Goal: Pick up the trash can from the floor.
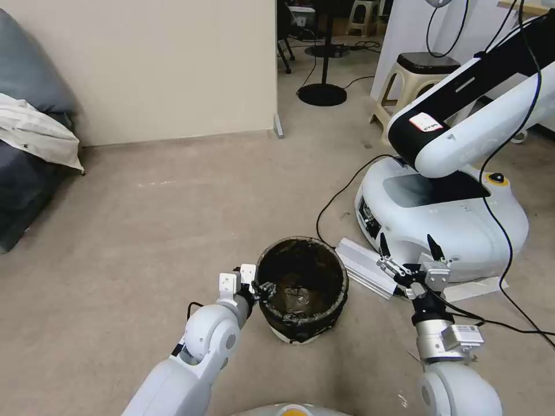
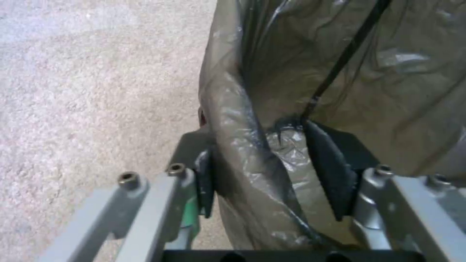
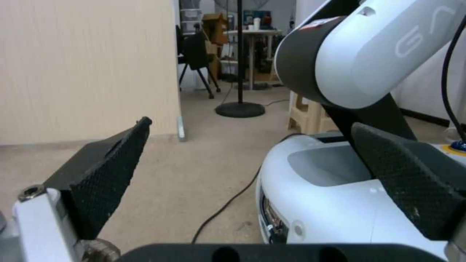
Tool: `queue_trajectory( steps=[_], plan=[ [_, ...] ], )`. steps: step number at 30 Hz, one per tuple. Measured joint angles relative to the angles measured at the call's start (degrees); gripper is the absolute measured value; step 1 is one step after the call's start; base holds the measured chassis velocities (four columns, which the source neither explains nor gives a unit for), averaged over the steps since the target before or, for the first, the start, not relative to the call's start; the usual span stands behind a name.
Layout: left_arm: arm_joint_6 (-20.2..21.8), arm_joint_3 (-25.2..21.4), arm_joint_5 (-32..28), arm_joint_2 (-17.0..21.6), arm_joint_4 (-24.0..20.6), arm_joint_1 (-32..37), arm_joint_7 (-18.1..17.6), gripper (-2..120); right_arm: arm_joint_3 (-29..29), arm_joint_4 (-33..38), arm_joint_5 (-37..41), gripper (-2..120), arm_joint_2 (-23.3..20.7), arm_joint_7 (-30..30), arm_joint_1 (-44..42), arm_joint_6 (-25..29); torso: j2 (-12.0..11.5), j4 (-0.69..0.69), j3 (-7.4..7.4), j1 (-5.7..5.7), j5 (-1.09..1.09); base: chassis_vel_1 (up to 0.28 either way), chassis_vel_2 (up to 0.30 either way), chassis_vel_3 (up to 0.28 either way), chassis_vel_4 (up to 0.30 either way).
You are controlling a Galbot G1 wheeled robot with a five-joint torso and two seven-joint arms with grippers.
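Trash can [image 1: 302, 289] round, crinkled bag; left gripper [image 1: 258, 287] closing on rim.

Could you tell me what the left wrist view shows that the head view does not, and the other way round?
Left wrist view alone: the left claw up close, one pad outside and one inside the trash can rim, the bag crinkled between them.

Head view alone: the whole trash can standing on the floor, the right claw open and apart from it, and the other white robot's base beyond.

Both: the left claw at the bin's rim, the bag liner, beige floor.
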Motion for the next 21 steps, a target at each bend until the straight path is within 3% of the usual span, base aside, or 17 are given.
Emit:
queue_trajectory(
  steps=[5,7,11,21],
  plan=[
    [-0.01,-0.06,0.24,-0.09,0.02,0.23,-0.20,28,0.00,-0.02,-0.06,100,0.02,0.00,-0.07,0.15,0.00,0.00,0.00,0.00,0.00,0.000,0.000,0.000,0.000],
    [-0.01,-0.23,0.33,-0.19,0.02,0.46,-0.40,15,-0.02,-0.02,-0.12,100,0.05,0.00,-0.14,0.24,0.00,-0.01,0.00,0.00,-0.01,0.000,0.000,0.000,0.000],
    [-0.01,-0.52,0.40,-0.46,0.02,0.71,-0.66,4,-0.12,-0.02,-0.19,100,0.14,-0.05,-0.24,0.34,0.00,-0.01,0.01,0.00,-0.02,0.000,0.000,0.000,0.000],
    [0.28,-2.61,-0.01,-1.34,-0.90,0.98,-1.31,2,-0.17,-0.10,-0.27,100,0.16,-0.17,-0.37,0.72,-0.02,-0.03,0.02,0.01,-0.06,0.000,0.000,0.000,0.000]
  ],
)
